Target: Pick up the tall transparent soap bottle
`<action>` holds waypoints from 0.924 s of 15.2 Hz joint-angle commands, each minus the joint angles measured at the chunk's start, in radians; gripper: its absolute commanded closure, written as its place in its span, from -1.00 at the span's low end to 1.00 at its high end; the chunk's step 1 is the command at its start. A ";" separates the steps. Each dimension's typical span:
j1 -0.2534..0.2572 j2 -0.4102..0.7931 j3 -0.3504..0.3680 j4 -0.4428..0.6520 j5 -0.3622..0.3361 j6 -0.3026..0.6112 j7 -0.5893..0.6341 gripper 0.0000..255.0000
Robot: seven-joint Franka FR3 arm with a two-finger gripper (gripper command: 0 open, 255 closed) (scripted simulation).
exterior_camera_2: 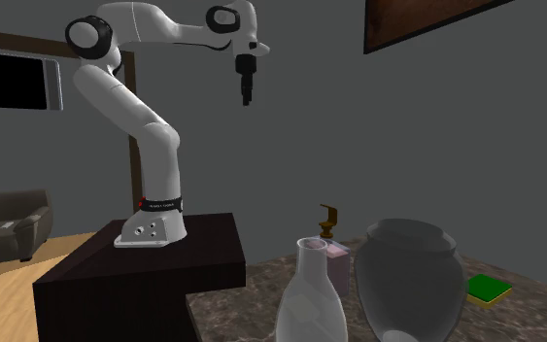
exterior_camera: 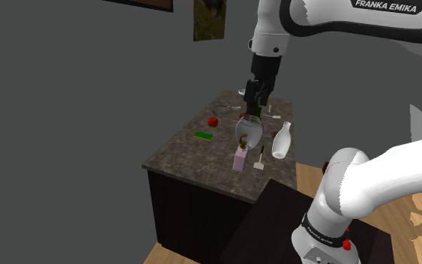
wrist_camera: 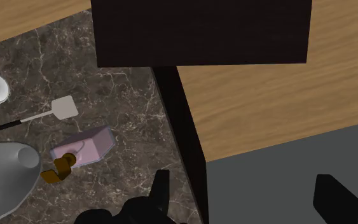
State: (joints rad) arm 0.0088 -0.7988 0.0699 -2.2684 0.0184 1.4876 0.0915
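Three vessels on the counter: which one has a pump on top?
The pink soap bottle, the smallest of the three, topped by a brown pump. The big grey vase beside it and the white bottle carry no pump.

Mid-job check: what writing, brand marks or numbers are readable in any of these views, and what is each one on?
"FRANKA EMIKA": in white letters on the arm's upper link, shoulder view.
Small dark lettering on the arm's base collar: too small to read.
No readable label on the soap bottle.
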 commanded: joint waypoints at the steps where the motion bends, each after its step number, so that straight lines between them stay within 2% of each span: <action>1: 0.000 0.000 0.000 0.000 0.000 0.000 0.000 -1.00; 8: -0.042 0.101 -0.116 -0.074 -0.059 0.157 -0.108 -1.00; 14: -0.077 0.236 -0.213 -0.092 -0.093 0.294 -0.199 -1.00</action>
State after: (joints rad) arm -0.0615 -0.5934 -0.1234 -2.3601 -0.0682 1.7529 -0.0884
